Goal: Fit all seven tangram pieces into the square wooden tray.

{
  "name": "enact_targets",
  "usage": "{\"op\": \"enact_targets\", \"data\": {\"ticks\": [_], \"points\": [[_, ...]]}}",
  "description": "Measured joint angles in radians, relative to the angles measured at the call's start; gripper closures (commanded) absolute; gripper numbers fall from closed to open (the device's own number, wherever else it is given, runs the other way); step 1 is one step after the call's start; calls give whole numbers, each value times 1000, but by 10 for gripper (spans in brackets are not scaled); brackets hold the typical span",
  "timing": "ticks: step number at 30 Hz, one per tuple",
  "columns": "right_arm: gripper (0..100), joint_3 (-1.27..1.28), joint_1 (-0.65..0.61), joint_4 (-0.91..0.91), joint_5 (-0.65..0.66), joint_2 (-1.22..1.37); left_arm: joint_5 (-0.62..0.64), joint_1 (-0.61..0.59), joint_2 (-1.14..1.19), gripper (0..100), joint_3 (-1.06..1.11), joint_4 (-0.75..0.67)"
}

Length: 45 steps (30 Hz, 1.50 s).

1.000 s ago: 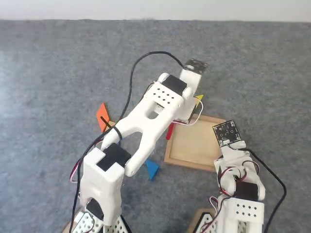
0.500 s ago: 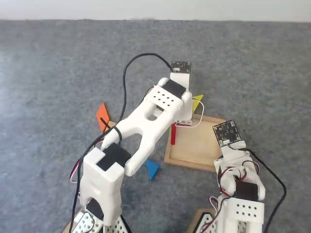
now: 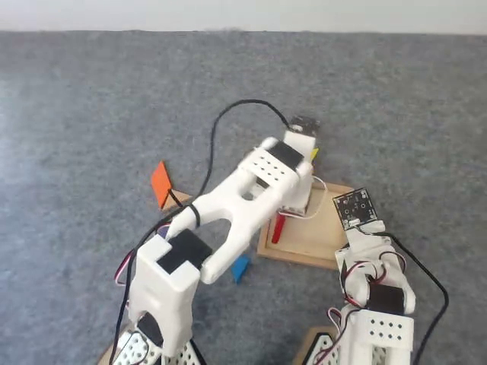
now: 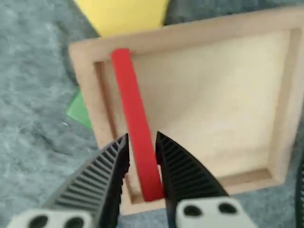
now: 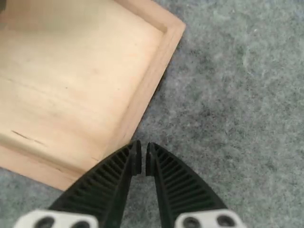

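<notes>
My left gripper (image 4: 141,137) is opening around a red tangram piece (image 4: 130,95), seen edge-on as a long strip. It is just inside one wall of the square wooden tray (image 4: 213,109), whose floor is bare. In the high view the red piece (image 3: 278,226) sits at the tray's (image 3: 313,228) left rim, under the left arm. A yellow piece (image 4: 126,14) lies beyond the tray's far rim and a green piece (image 4: 78,109) beside its outer wall. My right gripper (image 5: 143,145) is shut and empty, over the carpet just off a tray corner (image 5: 156,61).
An orange piece (image 3: 160,182) lies on the grey carpet to the left of the tray, and a blue triangle (image 3: 240,268) near its front left corner. The right arm (image 3: 369,258) stands at the tray's front right. Open carpet stretches behind and to both sides.
The left arm came down a little, lowering the red piece at the tray's left rim. The right arm kept still.
</notes>
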Motion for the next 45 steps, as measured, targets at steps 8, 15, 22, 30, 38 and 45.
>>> {"op": "enact_targets", "data": {"ticks": [8,15,22,30,38,45], "points": [[959,0,0,0,0,0,0,-18,0,895,0,-11],[959,0,0,0,0,0,0,-9,0,897,-123,80],[959,0,0,0,0,0,0,5,0,897,-195,130],[959,0,0,0,0,0,0,72,0,898,-199,130],[959,0,0,0,0,0,-60,3,0,900,-199,130],[959,0,0,0,0,0,-72,-308,0,912,-233,129]]}}
